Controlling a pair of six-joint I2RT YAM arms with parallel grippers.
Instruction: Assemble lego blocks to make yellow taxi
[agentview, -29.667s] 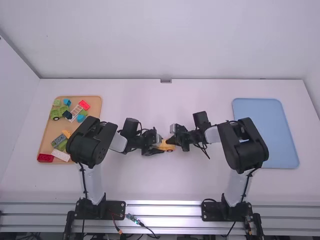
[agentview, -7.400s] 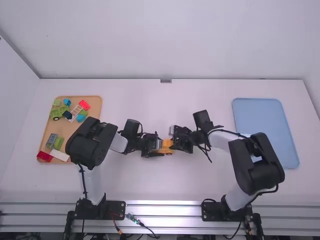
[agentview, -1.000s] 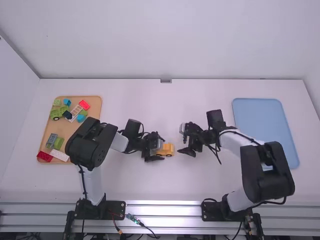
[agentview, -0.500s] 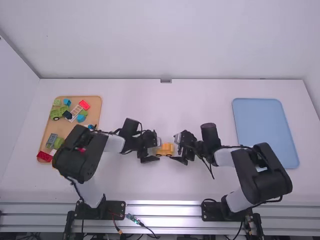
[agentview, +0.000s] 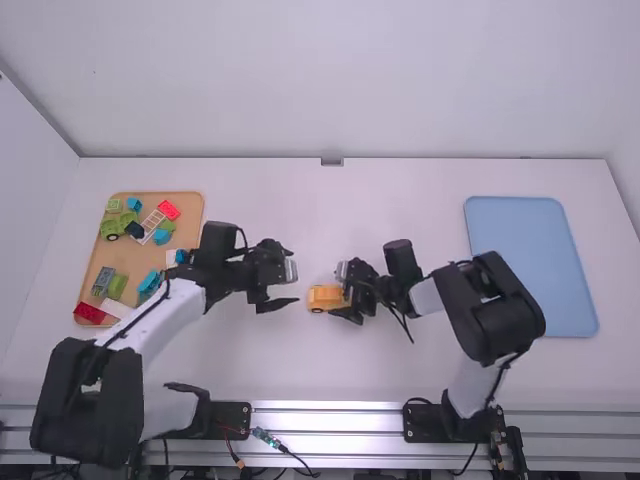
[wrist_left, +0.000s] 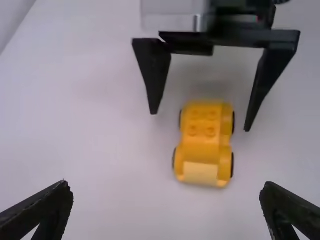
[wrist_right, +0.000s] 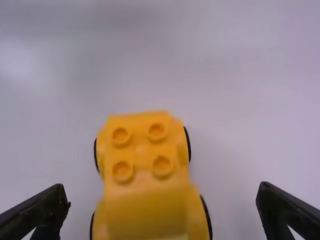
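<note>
"So, where is the yellow taxi (wrist_right: 145, 155)?"

"On the desk (agentview: 320, 370), between the wide-apart jaws of the right pincer (agentview: 338, 292). There is a gap on each side."

"And the left pincer (agentview: 291, 286)?"

"Wide too, with nothing in it. It is near the taxi, across from the right pincer."

"What could go wrong?"

"If the right pincer squeezes crooked, one side may bump first. Then the wheels (wrist_right: 188, 144) could roll and the taxi could slip out."

"Could it break?"

"Maybe. If the squeeze is too high or too hard, the top part could pop off. And if the left pincer swings in, it might knock the taxi."

"What about the bumps (wrist_right: 122, 171) on top?"

"They are bare, so maybe a bit is missing."
</note>
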